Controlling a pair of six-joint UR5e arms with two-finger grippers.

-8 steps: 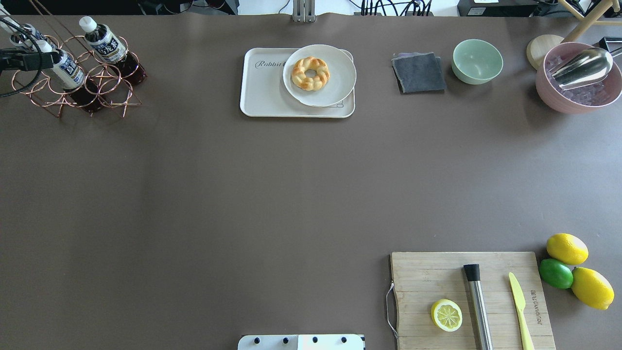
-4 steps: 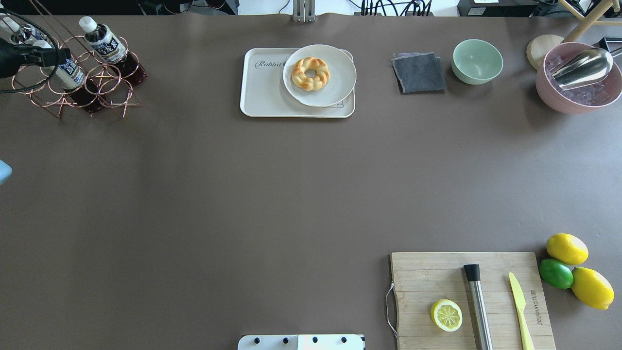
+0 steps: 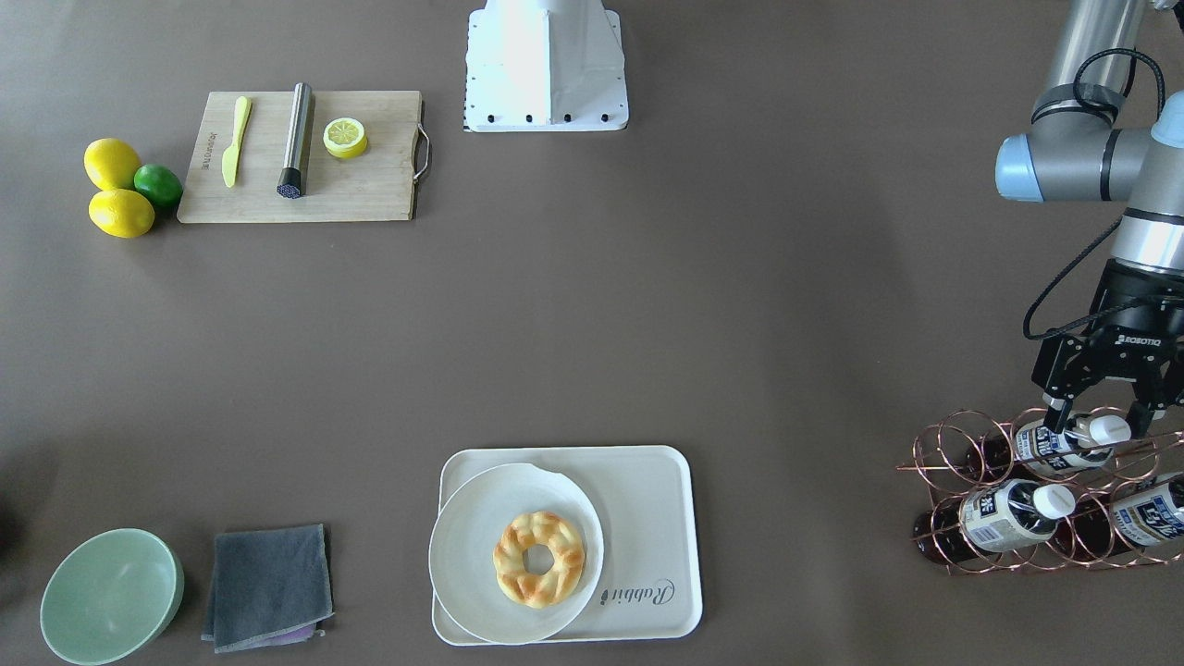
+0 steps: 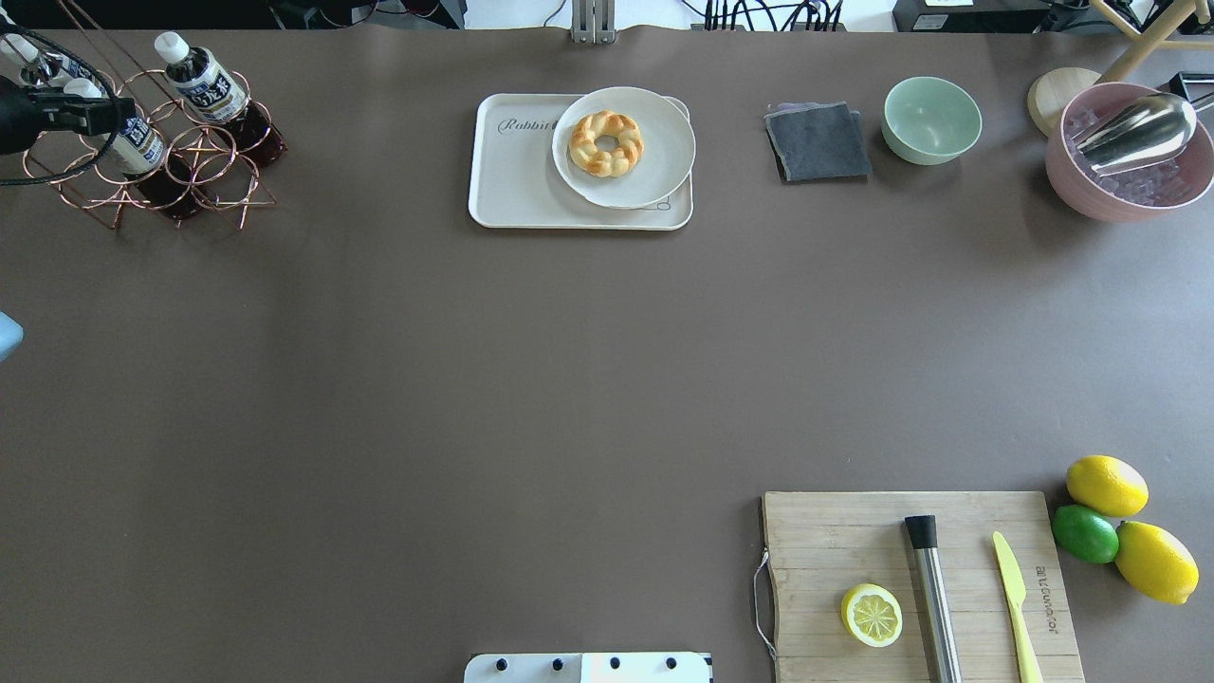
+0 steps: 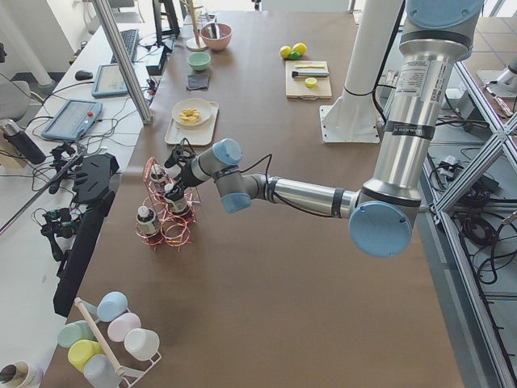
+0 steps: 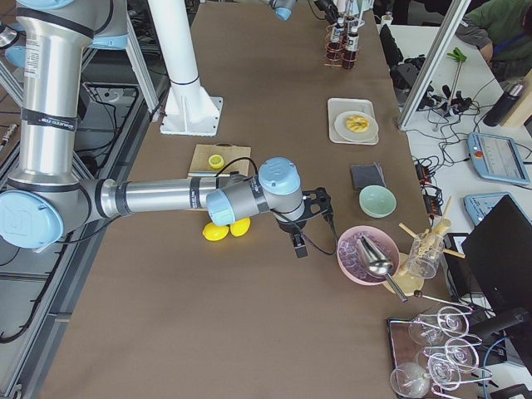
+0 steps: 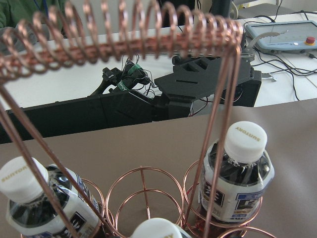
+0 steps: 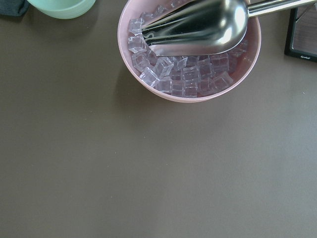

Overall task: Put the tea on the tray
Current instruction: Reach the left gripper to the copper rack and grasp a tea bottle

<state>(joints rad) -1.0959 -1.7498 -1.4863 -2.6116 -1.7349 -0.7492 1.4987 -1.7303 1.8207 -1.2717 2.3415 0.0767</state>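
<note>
Three tea bottles lie in a copper wire rack (image 7: 148, 42) at the table's far left corner. My left gripper (image 3: 1101, 421) is open, its fingers on either side of the white cap of the top tea bottle (image 3: 1050, 446). Two more bottles (image 3: 1004, 513) (image 3: 1152, 518) lie below it. The left wrist view shows two capped bottles (image 7: 240, 173) close up and the cap of a third, but no fingers. The cream tray (image 3: 647, 499) (image 4: 517, 185) holds a white plate (image 4: 654, 171) with a braided doughnut (image 4: 607, 142); its left part is bare. My right gripper (image 6: 299, 241) shows only in the exterior right view, and I cannot tell its state.
A grey cloth (image 4: 818, 142), a green bowl (image 4: 931, 119) and a pink bowl of ice (image 4: 1129, 199) with a metal scoop stand far right. A wooden cutting board (image 4: 825, 541) holds a lemon half, a muddler and a knife, with lemons (image 4: 1107, 485) beside it.
My left gripper has moved slightly farther over the rack toward the top bottle's cap. The arm's blue elbow now shows at the left edge. Nothing else moved.
</note>
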